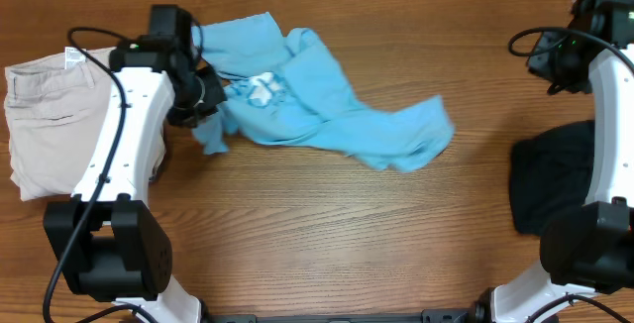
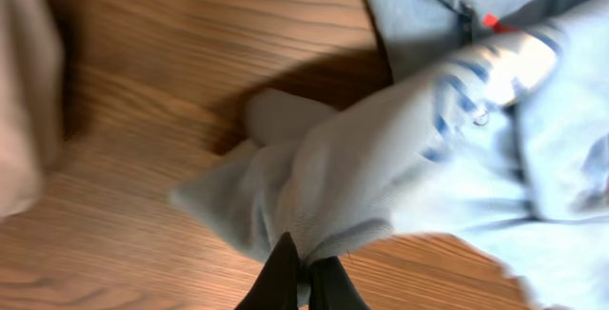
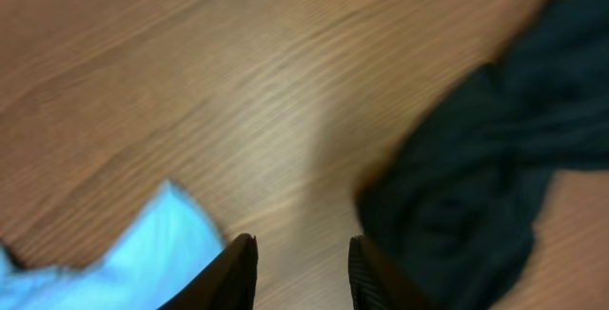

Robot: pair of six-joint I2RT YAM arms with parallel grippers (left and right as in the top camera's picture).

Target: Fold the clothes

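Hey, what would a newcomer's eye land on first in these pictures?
The light blue T-shirt lies crumpled across the middle of the table, with the left pincer shut on a bunch of its fabric at its left end. Beige shorts lie at the far left, a black garment at the right edge.

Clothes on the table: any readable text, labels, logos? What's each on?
Light blue T-shirt: white print, crumpled and blurred, unreadable.
Beige shorts: white tag, too small to read.
Black garment: no marking visible.
No legible text anywhere.
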